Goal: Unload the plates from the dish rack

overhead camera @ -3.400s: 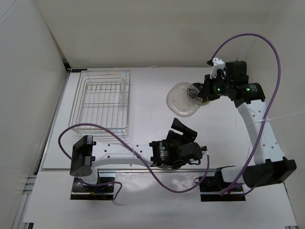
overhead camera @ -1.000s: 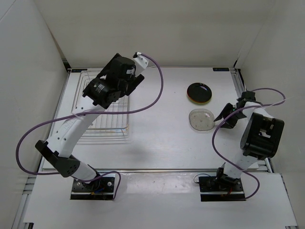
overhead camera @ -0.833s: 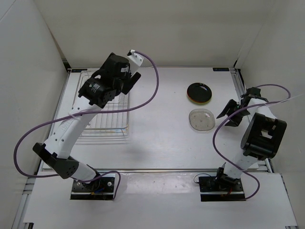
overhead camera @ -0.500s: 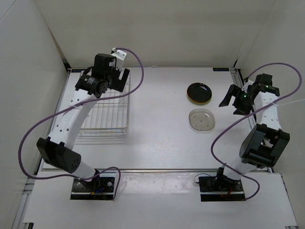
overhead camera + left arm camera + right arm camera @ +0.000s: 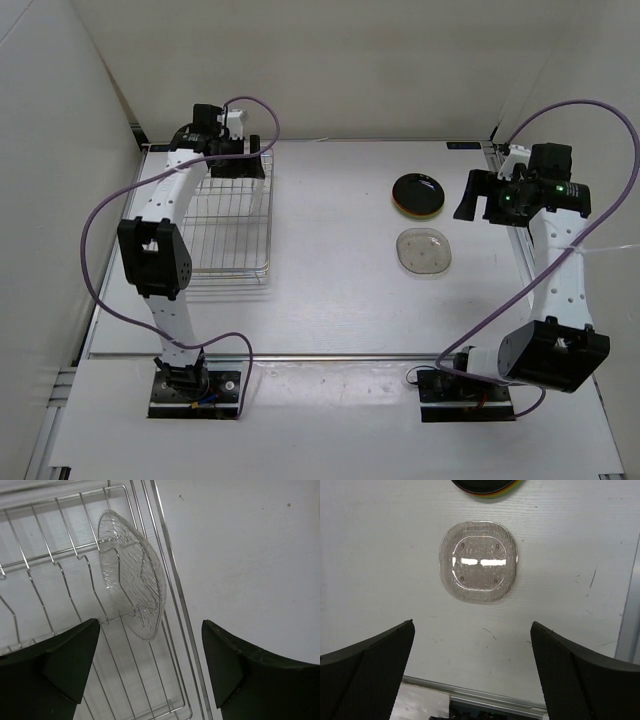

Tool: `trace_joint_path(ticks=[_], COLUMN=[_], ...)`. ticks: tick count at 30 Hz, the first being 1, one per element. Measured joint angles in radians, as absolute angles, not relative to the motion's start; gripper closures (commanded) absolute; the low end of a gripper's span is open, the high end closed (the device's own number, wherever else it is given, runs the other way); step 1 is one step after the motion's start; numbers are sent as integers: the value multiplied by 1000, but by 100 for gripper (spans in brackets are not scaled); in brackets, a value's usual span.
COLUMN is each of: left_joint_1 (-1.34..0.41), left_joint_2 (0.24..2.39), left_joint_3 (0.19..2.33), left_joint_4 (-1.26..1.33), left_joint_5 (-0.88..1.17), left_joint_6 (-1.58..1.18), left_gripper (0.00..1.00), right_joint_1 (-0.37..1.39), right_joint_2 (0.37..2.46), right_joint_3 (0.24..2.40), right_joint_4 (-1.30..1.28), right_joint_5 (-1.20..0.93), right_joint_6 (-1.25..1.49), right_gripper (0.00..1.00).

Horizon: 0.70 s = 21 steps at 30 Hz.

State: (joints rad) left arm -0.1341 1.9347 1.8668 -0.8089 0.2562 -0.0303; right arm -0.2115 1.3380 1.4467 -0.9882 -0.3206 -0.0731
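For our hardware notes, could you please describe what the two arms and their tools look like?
The left arm and right arm have white links, black joints and a trailing purple cable each. The left tool and right tool have broad black fingers; the right's pads look finely meshed.

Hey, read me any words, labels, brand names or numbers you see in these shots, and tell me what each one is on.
No text can be read in any view.
Small dark tag at the far edge of the table: too small to read.
Clear plate standing in the dish rack, black plate: no print visible.
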Motion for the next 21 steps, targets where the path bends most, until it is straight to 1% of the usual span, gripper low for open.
trace_joint_path(ticks=[3,5,7,9,11,21], left_joint_1=[-115,-112,-113,-113,-113,-120], left_joint_2=[1993,2019,2031,2037,2038,2041], left_joint_3=[1879,1882,1885,1889,1892,1892], left_joint_4=[-812,-813,-812,-811,-807,-799], left_joint_5=[292,307,319,329,338,346], left_joint_6=[-57,-70,-81,-89,-97,-117], left_gripper=[12,13,19,23,31,33], right_joint_1=[-176,-163,-162,-162,-162,-162], right_joint_2=[1305,1294,1292,1291,1291,1290], right_joint_3=[1427,1418,1412,1406,1404,1390], right_joint_4=[-984,-985,-983,-979,-975,-955], right_joint_5=[-276,-251,-232,-217,-207,-194], right_joint_6=[-88,-91,-94,-96,-98,-97], right_gripper=[0,0,0,0,0,0])
